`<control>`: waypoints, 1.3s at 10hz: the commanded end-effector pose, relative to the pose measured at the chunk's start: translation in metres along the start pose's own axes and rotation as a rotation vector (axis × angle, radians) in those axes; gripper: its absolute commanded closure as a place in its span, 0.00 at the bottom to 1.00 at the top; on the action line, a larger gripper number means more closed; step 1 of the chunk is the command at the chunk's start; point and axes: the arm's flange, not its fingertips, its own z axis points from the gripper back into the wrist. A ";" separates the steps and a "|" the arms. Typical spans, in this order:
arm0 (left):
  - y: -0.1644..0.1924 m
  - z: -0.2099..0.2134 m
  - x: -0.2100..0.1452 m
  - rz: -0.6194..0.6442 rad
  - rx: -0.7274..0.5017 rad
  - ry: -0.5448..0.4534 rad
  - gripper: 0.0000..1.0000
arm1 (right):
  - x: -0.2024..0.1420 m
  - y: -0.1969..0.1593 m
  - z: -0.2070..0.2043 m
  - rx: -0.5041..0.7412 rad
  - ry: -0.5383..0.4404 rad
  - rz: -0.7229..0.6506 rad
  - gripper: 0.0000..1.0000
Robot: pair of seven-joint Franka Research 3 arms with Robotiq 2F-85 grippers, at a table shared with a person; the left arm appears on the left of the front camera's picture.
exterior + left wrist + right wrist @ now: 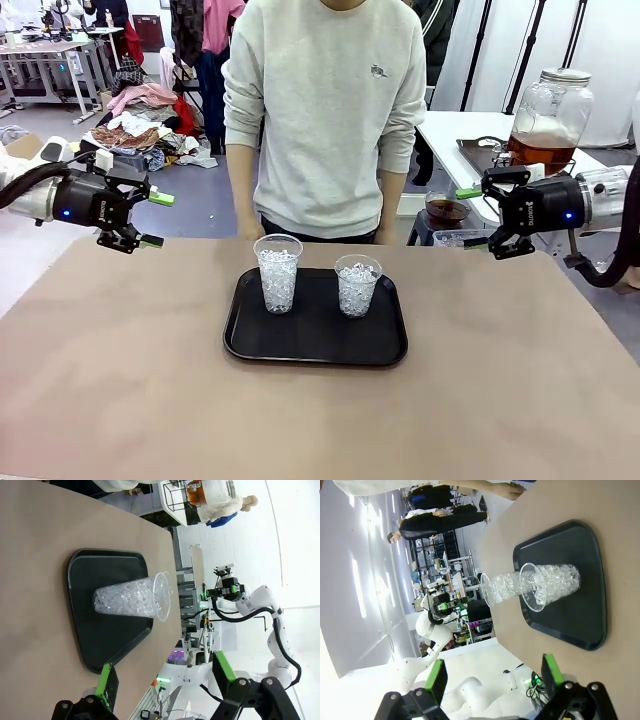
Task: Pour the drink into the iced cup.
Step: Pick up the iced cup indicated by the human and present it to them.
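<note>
Two clear plastic iced cups stand on a black tray (315, 345) at the table's middle: the left iced cup (278, 272) and the right iced cup (357, 285), both full of white ice. The drink (540, 152), amber-brown, sits in a large clear jar (550, 105) with a metal lid on a white side table behind my right arm. My left gripper (155, 220) hovers open above the table's far left edge, well clear of the tray. My right gripper (472, 219) hangs open at the far right. One iced cup (132, 600) faces my left gripper (165, 672); both iced cups (545, 585) face my right gripper (492, 672).
A person in a grey sweatshirt (325, 110) stands at the far edge behind the tray, hands low at the table's rim. A small glass bowl of brown liquid (446, 208) sits on a stand beside the white side table (450, 130). Bare brown tabletop (120, 380) surrounds the tray.
</note>
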 end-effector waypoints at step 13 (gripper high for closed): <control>-0.001 0.000 -0.002 -0.001 -0.006 -0.004 0.00 | 0.000 0.001 0.000 0.000 -0.004 0.001 0.00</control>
